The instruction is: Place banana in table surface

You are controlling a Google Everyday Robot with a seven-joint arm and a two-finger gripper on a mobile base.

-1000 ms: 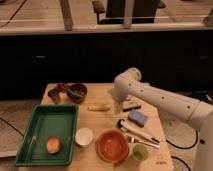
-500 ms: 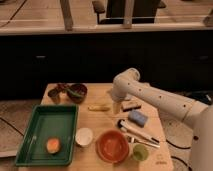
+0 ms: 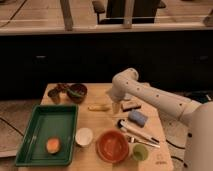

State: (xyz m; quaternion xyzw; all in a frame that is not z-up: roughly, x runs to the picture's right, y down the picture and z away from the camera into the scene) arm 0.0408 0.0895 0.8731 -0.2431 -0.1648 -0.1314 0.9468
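Note:
The banana (image 3: 98,107), small and yellow, lies flat on the light wooden table surface (image 3: 95,120), near its middle. My gripper (image 3: 116,107) hangs at the end of the white arm (image 3: 150,97), low over the table, just to the right of the banana. It does not touch the fruit. The arm reaches in from the right side.
A green tray (image 3: 35,150) at the left holds a round orange fruit (image 3: 53,145). A white cup (image 3: 84,136), red bowl (image 3: 112,146) and green cup (image 3: 140,152) stand along the front. A blue sponge (image 3: 137,118) and utensils (image 3: 137,132) lie right of the gripper. A dark bowl (image 3: 77,92) sits at the back left.

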